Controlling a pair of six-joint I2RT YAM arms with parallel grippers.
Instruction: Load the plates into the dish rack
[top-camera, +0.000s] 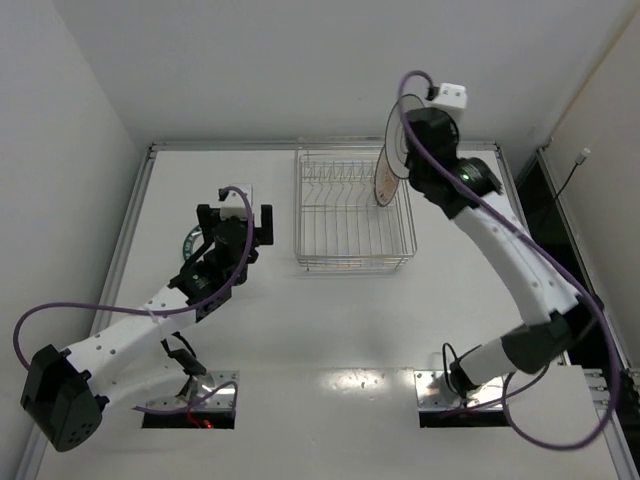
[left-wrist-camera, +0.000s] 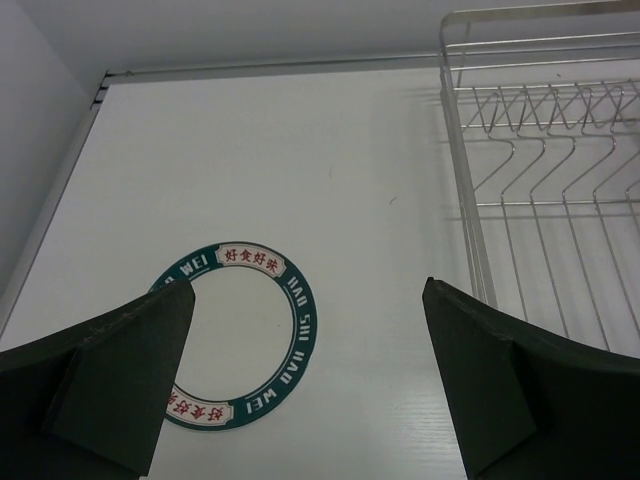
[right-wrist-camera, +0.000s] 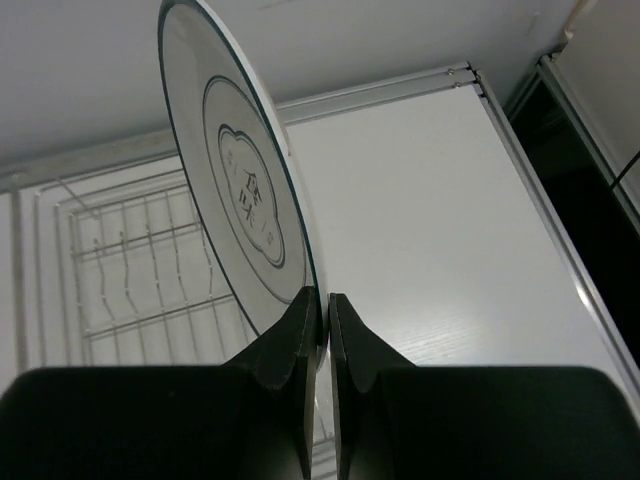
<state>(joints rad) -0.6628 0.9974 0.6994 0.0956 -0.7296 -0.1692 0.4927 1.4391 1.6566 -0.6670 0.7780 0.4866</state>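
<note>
Right fingers (right-wrist-camera: 295, 340) on rim of grey plate (right-wrist-camera: 240, 200), apparently above rack (right-wrist-camera: 120, 270)

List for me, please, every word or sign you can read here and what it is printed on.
"好食好味": red characters in a white panel on the green-rimmed plate, top of its rim.
"HAO SHI HAO WEI": white letters down the same rim's right side.
"WEI": rim's upper left, the rest hidden.
Lower rim panel: red characters, too small to read.
Centre motif of the grey plate: characters too slanted to read for sure.

Left tool (left-wrist-camera: 308, 300) spread wide, arm low — right tool (right-wrist-camera: 322, 300) clamped tight, arm raised.
</note>
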